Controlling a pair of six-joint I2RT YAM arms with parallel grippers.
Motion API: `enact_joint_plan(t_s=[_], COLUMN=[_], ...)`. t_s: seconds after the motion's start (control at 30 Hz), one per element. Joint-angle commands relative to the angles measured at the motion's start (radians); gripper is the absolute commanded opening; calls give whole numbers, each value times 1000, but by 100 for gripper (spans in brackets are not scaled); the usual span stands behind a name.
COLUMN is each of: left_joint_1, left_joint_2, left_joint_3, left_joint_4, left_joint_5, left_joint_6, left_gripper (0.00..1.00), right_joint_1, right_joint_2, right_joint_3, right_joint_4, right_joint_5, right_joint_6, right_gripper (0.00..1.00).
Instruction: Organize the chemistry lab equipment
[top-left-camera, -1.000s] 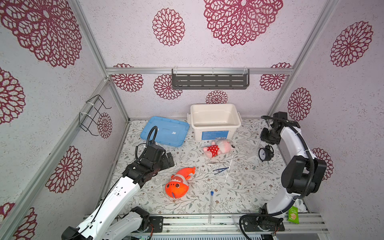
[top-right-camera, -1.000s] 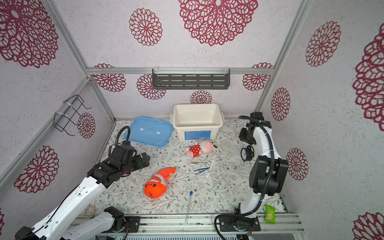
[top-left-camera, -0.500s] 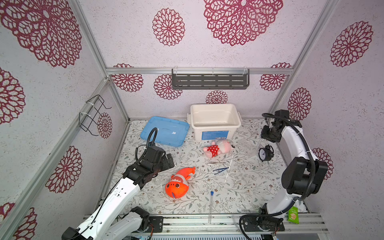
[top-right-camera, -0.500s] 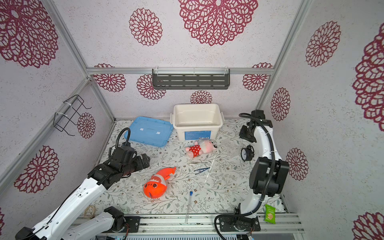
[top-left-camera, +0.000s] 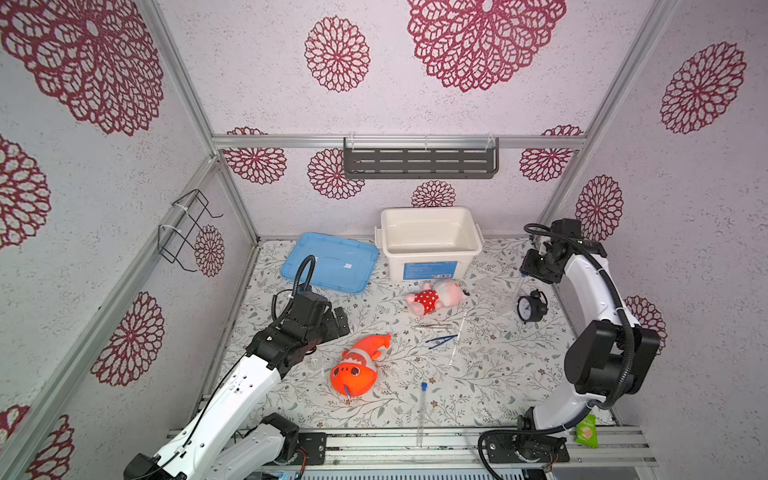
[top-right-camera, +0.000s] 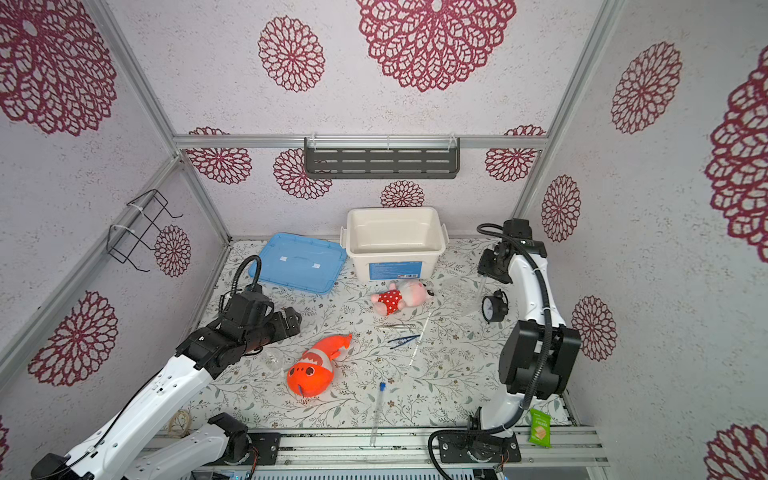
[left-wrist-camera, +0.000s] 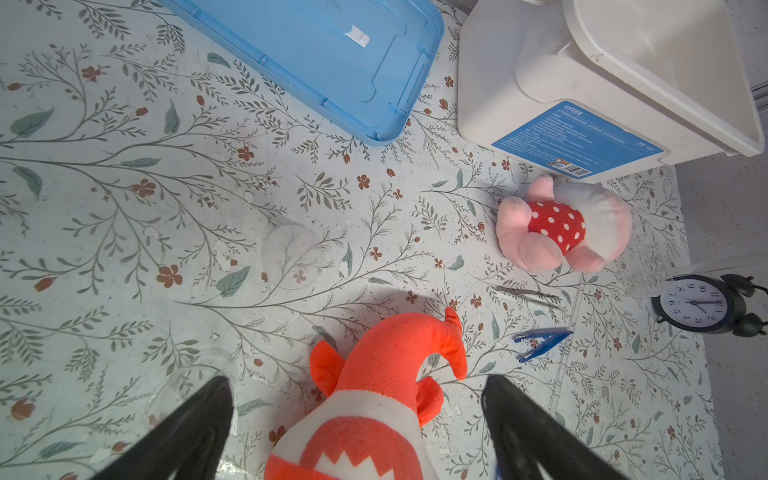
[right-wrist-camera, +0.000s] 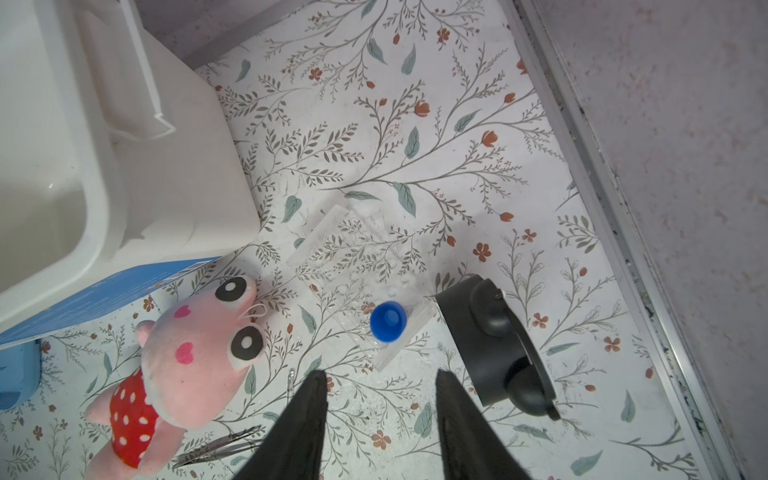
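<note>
Our right end effector (right-wrist-camera: 380, 376), half open and empty, hangs over the blue-capped tube (right-wrist-camera: 388, 321) standing in the clear rack (right-wrist-camera: 357, 249); we risk knocking it into the alarm clock (right-wrist-camera: 494, 345); left end effector (left-wrist-camera: 353, 380) wide open, empty

In a top view, the bin (top-left-camera: 432, 266) is set in the middle of the frame. The lid (top-left-camera: 332, 262) is laid flat just left of it. The doll (top-left-camera: 435, 296) is laid just below the bin. Below the doll, the tweezers (top-left-camera: 440, 341) are found, with the rod (top-left-camera: 458, 338) just right of them. The fish (top-left-camera: 358, 370) is laid lower and to the left. The tube (top-left-camera: 422, 411) is laid near the bottom, right of the fish. The clock (top-left-camera: 531, 308) is stood at the right, well apart from the fish.
</note>
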Motion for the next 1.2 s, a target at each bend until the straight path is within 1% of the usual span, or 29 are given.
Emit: enact_joint_plan(t_s=[0.0,0.1,0.2,0.27,0.47,0.53,0.83,1.17], left_joint_1=[5,4,4,5,5,5,5,5], left_joint_2=[6,8,13,18,20,20,23,18], left_joint_3=[4,3,4,9,8,8,7,1], left_joint_4=[24,28,33,33,33,33,34,39], left_joint_5=[-1,2,7,11,10,7,10,13], left_joint_6=[-19,-22,-20,-19,-18,-16,-11,-19], left_gripper=[97,97,97,97,98,97,97,97], right_joint_1=[12,22,27,32,37,35,34,34], right_joint_2=[35,56,83,94,78,77,45,36], right_joint_3=[45,49,61,78,72,67,44,47], right_joint_4=[-12,-7,1,-6,2,6,21,16], right_joint_5=[50,92,84,90,118,123,137,125], right_joint_6=[-22,-52,-57,-55,-61,-63,-63,-55], right_gripper=[47,46,39,36,30,29,20,18])
